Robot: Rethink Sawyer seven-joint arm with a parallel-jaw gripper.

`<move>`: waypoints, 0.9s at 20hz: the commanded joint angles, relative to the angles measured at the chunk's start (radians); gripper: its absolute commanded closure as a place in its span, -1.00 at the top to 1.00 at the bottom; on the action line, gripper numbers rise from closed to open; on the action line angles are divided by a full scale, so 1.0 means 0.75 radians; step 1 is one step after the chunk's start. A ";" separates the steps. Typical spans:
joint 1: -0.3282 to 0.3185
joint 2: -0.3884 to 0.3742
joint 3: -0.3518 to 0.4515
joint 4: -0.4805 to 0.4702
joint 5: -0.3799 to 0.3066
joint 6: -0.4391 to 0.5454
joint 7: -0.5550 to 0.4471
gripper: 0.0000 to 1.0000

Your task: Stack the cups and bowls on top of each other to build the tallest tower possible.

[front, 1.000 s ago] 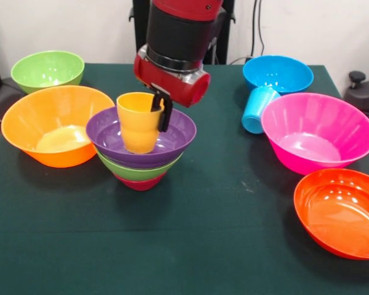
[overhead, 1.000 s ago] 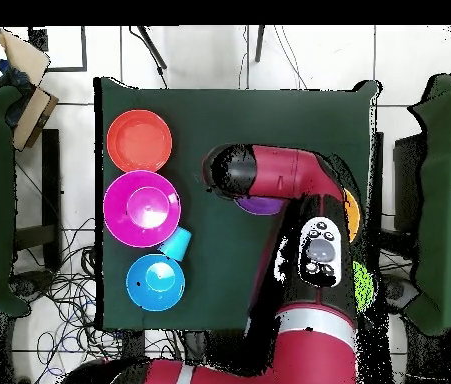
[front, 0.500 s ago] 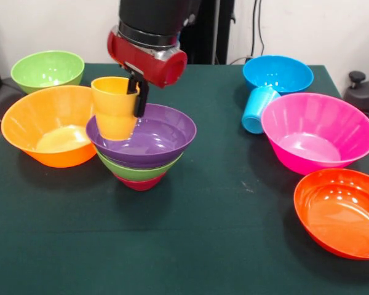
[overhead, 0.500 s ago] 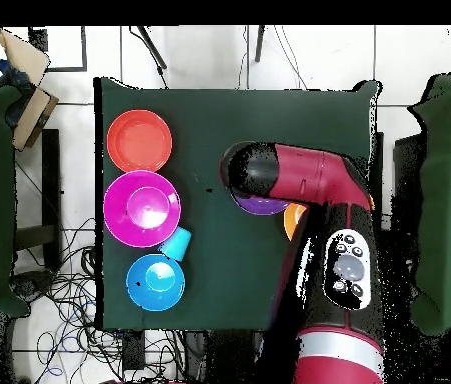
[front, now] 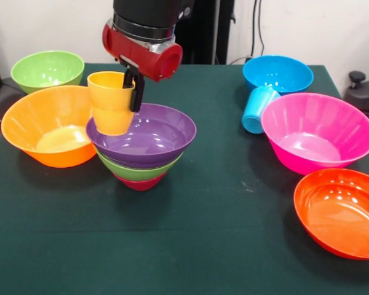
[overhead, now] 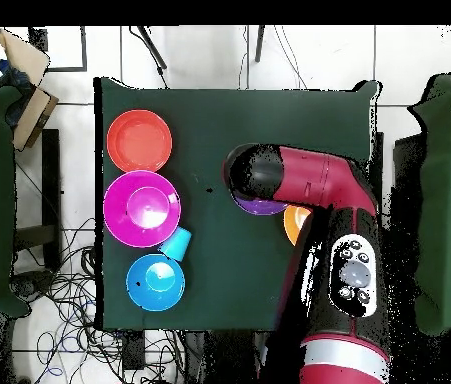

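Observation:
My gripper (front: 130, 92) is shut on the rim of the yellow-orange cup (front: 111, 103), one finger (front: 137, 97) outside its wall. The cup hangs upright over the left rim of the purple bowl (front: 149, 136). That bowl tops the tower, nested in a green bowl (front: 135, 171) and a small crimson bowl (front: 140, 182). The light blue cup (front: 257, 109) lies on its side against the blue bowl (front: 278, 72). In the overhead view my arm hides the gripper and most of the purple bowl (overhead: 260, 208).
A large orange bowl (front: 46, 126) stands just left of the tower, with a green bowl (front: 47, 69) behind it. The pink bowl (front: 317, 132) and red-orange bowl (front: 341, 212) stand at the right. The overhead view shows the red-orange bowl (overhead: 139, 140), pink bowl (overhead: 142, 208) and blue bowl (overhead: 155, 281).
The yellow-orange cup has come up out of the purple bowl and moved left toward the orange bowl, still in my gripper. The bowls have not moved.

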 commanded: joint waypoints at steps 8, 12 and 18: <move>0.002 0.019 0.152 0.163 0.021 0.045 -0.022 -1.00; -0.002 0.017 0.166 0.198 0.017 -0.012 -0.019 -1.00; -0.010 0.012 0.185 0.259 -0.008 -0.140 -0.019 -1.00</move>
